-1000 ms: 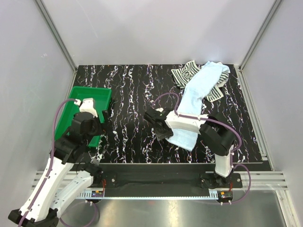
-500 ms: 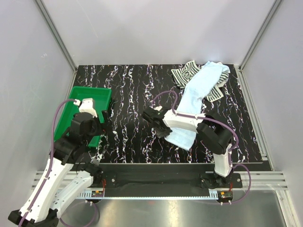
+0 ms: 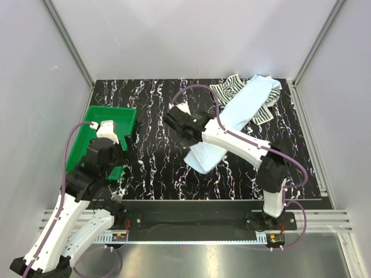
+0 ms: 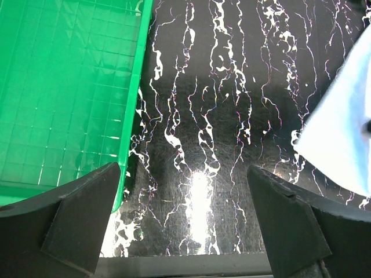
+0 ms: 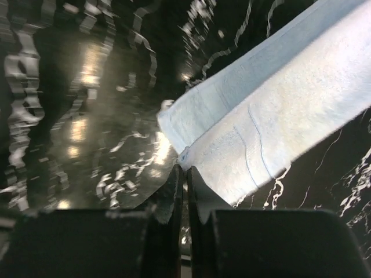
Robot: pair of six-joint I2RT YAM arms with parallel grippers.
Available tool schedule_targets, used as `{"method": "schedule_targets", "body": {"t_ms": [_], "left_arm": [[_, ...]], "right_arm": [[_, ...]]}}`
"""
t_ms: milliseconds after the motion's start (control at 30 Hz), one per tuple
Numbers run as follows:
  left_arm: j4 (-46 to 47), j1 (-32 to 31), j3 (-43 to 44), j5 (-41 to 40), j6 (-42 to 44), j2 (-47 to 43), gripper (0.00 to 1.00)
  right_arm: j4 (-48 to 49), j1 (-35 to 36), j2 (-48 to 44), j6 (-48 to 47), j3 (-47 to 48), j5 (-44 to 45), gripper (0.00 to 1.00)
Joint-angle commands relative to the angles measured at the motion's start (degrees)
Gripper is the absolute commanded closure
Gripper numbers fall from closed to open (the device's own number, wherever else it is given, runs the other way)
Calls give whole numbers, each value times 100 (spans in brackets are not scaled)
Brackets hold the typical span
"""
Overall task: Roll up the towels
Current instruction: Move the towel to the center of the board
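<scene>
Since a second ago the right arm has swung left and away from its base, drawing the near end of the blue towel (image 3: pixel 210 152) leftward across the table (image 3: pixel 148 101), and the right tool (image 5: pixel 185 174) has clenched on a thin corner of it. Nearest, the left tool (image 4: pixel 184 194) hangs released beside the green tray (image 4: pixel 69 87), holding nothing. The pinch looks small, so I judge the corner could slip out under any pull, and one lifted corner with no hold from the other arm may start the roll crooked. Farther off, the blue towel's far end lies over the striped towel (image 3: pixel 227 90); further dragging could pull that one along or bunch it.
</scene>
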Motion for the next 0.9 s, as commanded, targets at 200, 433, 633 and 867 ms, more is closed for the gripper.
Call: {"method": "schedule_targets", "body": {"t_ms": [200,433,633,867], "left_arm": [[281,-14,-25,-84,1,-143,1],[264,-14,-26,-146,-17,-239,1],[264,-14,-34,-155,-17,-310,1],[176,-14,334,-93,53,-12,1]], "right_arm": [[-974,880,-357,-501,3384,23,100],[-1090,1538,-258,-783,5700,31,100],[586,2320,-2357,-1028,3112,804,100],[-1459,2647,-3767,535,2507,2180,100]]}}
